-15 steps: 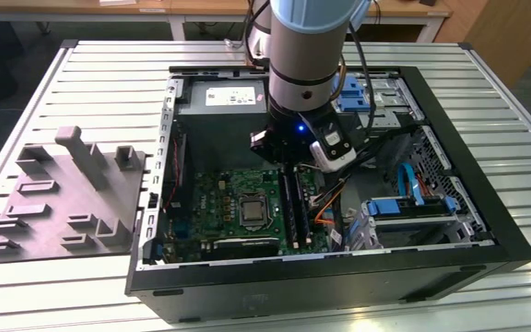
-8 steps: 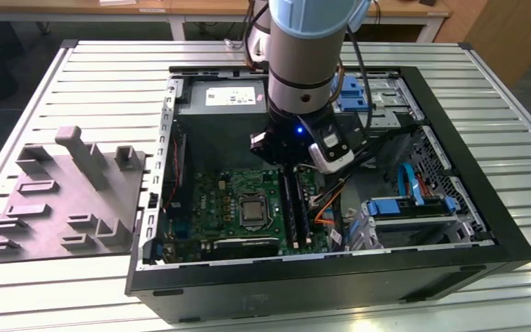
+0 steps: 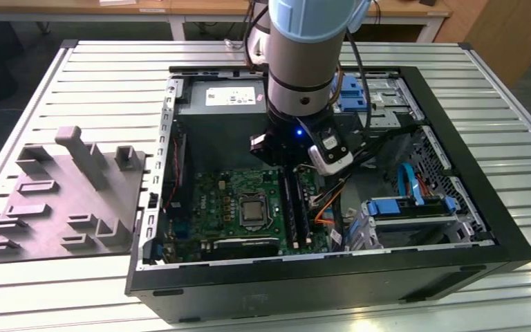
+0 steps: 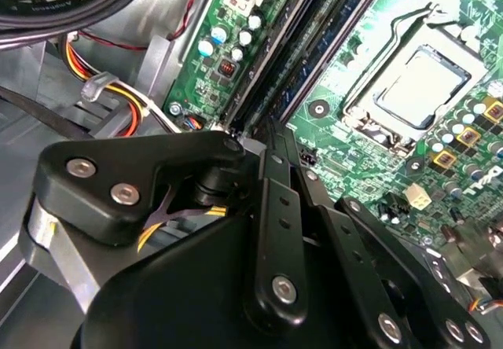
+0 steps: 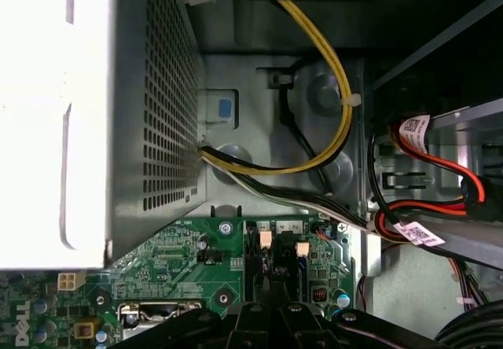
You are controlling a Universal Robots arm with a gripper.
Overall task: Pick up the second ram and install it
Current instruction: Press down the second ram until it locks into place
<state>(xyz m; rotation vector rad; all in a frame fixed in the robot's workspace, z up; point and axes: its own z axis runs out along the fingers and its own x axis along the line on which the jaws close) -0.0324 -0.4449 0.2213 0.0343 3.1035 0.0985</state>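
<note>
Across the slatted metal table [image 3: 81, 76] lies the open computer case [image 3: 487, 228], with the grey plastic tray [image 3: 58, 200] of upright blocks beside it on the exterior view's left; no strip is visible on the tray. Inside the case the grey power-supply box [image 3: 221, 99] sits at the far end, and the large green motherboard [image 3: 205, 207] lies below it with its processor socket [image 3: 249, 211] near the middle. The arm [image 3: 303, 55] reaches straight down into the case, and the gripper [image 3: 289, 158] hangs low over the memory slots [image 3: 292, 204] that run just beside the socket on the exterior view's right. In the second wrist view the black linkages of the gripper [image 4: 271, 141] converge toward those long dark slots [image 4: 306, 50], and the jaws appear drawn close together, though I cannot tell whether they clamp anything. The second ram cannot be picked out with certainty: dark strips stand in the slots, and one of them is probably it, already at or in its slot under the gripper. Judging from this, the seating is the step in hand. To do it well, the strip should stay upright and parallel to the slot, pressed evenly along its length so both end latches [image 5: 266, 239] close, with no sideways drag against the neighbouring slot or the orange cables [image 3: 325, 207] close by
</note>
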